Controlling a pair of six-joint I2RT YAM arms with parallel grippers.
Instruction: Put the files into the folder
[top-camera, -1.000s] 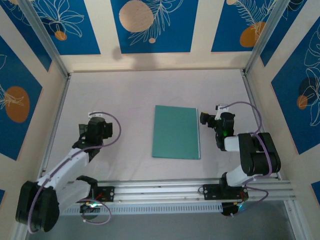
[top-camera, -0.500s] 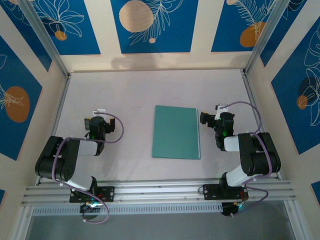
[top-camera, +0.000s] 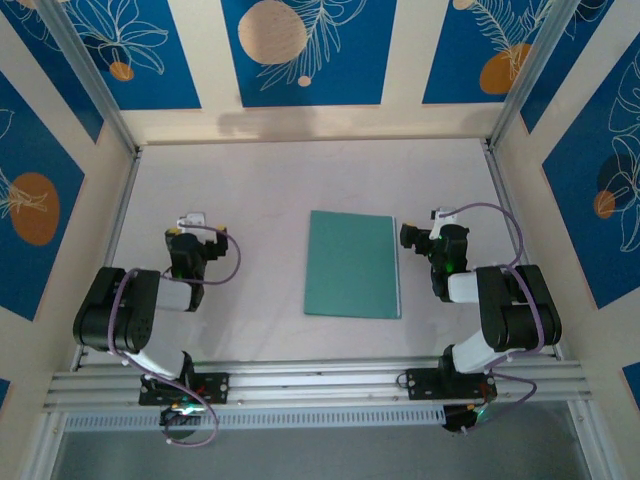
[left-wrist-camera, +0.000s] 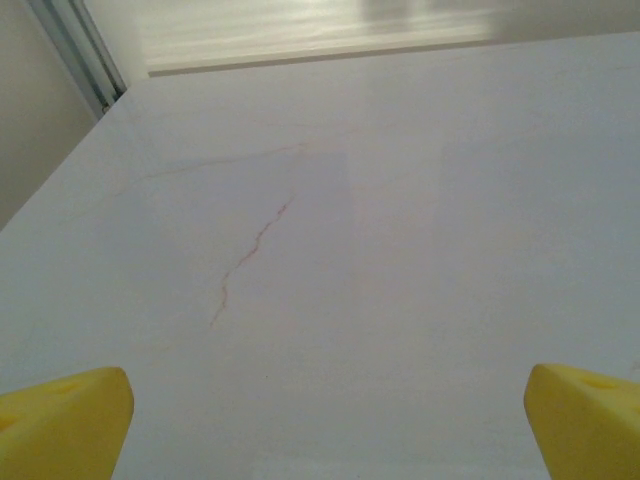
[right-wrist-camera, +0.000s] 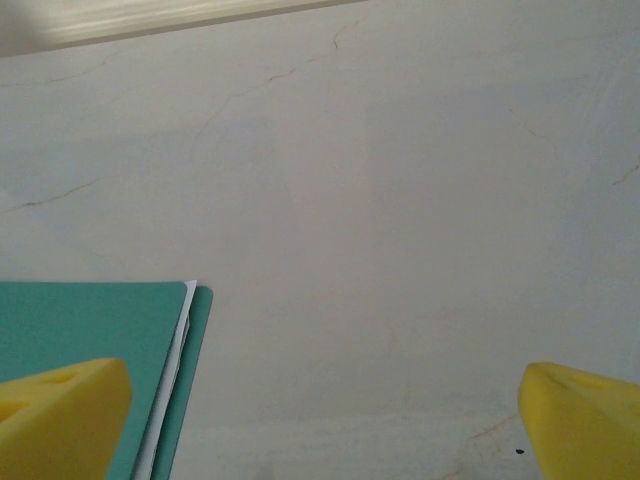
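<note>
The teal folder (top-camera: 352, 264) lies shut and flat in the middle of the table. In the right wrist view its far right corner (right-wrist-camera: 80, 340) shows at the lower left. There the files (right-wrist-camera: 170, 375) appear as a thin white edge between the two covers. My right gripper (top-camera: 441, 222) rests just right of the folder's far corner, open, with nothing between its yellow fingertips (right-wrist-camera: 60, 420). My left gripper (top-camera: 190, 224) sits well to the left of the folder over bare table, open and holding nothing, its yellow fingertips (left-wrist-camera: 60, 425) wide apart.
The pale table top (top-camera: 270, 180) is walled by blue and cream panels on three sides. A metal rail (top-camera: 330, 385) runs along the near edge by the arm bases. A thin reddish crack (left-wrist-camera: 250, 255) marks the surface ahead of the left gripper.
The left arm has folded back toward its base and its gripper has shifted slightly away from the near edge. The right arm and the folder have not moved.
</note>
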